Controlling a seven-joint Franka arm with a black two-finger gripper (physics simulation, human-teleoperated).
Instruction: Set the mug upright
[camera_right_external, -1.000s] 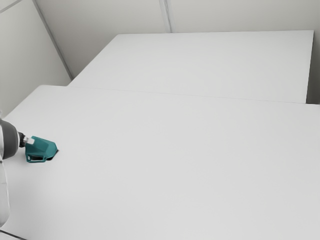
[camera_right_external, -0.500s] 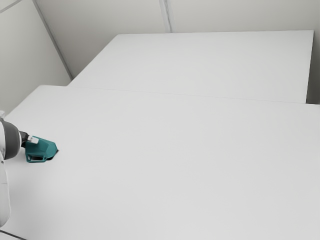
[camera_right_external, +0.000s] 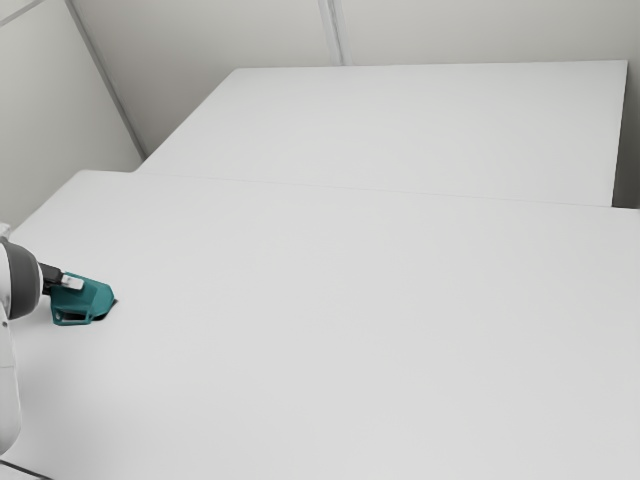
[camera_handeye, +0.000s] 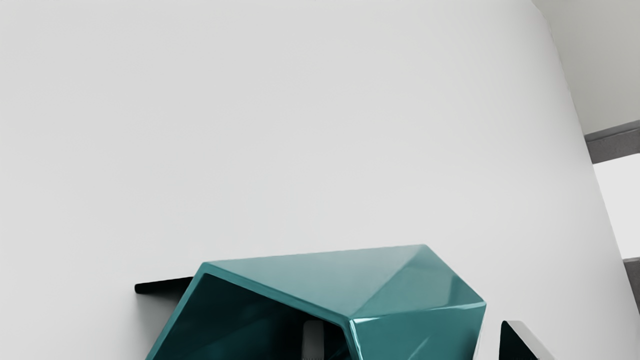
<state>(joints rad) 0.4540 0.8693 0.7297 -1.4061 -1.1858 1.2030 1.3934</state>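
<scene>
Mug (camera_right_external: 97, 297), still on its side, tool (camera_right_external: 72, 283) farther along it

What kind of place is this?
Probably a simulated lab or test room, going by the broad white table, plain grey walls and robot arm reaching to a teal mug.

Mug's (camera_handeye: 410, 295) pretty much the roadblock here: its wall sits between the jaws of the gripper (camera_right_external: 71, 282), one finger inside the mouth, the other outside with a little gap. Past the mug from the jaws, there's loads of open tabletop (camera_right_external: 350, 300).
</scene>
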